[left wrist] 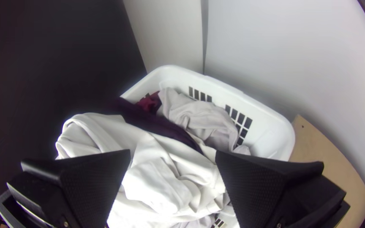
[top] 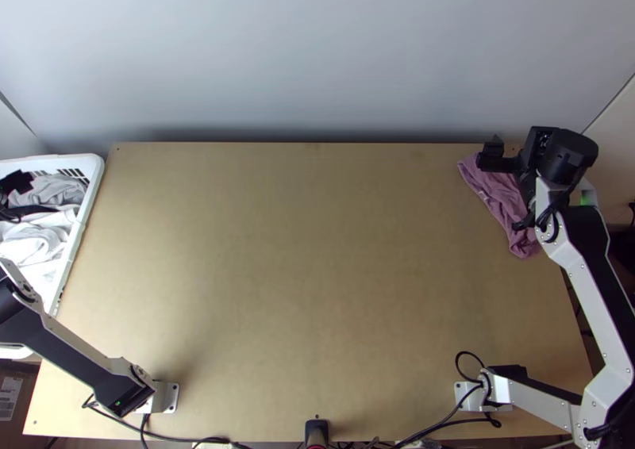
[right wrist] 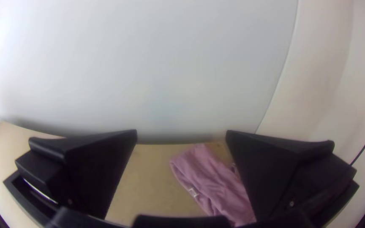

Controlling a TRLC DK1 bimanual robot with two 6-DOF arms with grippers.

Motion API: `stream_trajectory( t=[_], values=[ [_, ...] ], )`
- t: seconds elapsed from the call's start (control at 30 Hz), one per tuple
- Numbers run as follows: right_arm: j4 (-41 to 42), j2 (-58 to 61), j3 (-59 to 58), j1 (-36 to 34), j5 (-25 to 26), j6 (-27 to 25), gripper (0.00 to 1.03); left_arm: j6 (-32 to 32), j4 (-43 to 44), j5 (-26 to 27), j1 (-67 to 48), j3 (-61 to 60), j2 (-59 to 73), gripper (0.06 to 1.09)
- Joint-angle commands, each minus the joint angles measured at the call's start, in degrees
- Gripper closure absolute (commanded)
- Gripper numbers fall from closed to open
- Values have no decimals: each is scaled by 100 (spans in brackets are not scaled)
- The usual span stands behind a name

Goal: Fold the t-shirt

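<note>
One pink t-shirt (top: 498, 199), loosely bundled at the surface's (top: 317, 290) far right corner, not neatly folded; right fingers (right wrist: 100, 169) spread above it; left fingers (left wrist: 90, 181) spread over the basket (left wrist: 271, 131), whose clothes (left wrist: 161, 181) lie unfolded.

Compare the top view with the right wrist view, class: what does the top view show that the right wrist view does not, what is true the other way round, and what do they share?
Top view: the left arm and the right arm's base.

Right wrist view: the small white label on the pink cloth.

Both: that bunched cloth, the right gripper, the table, the basket and the pale wall.
</note>
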Motion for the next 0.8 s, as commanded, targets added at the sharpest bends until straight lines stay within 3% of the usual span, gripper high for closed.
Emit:
stream_trajectory(
  t=[0.0, 0.77],
  values=[
    [-28, -191, -206, 5, 6, -66, 5, 153, 93, -8, 391, 19, 586, 11],
    [7, -507, -584, 304, 305, -136, 5, 628, 225, -219, 681, 362, 1904, 10]
  ],
)
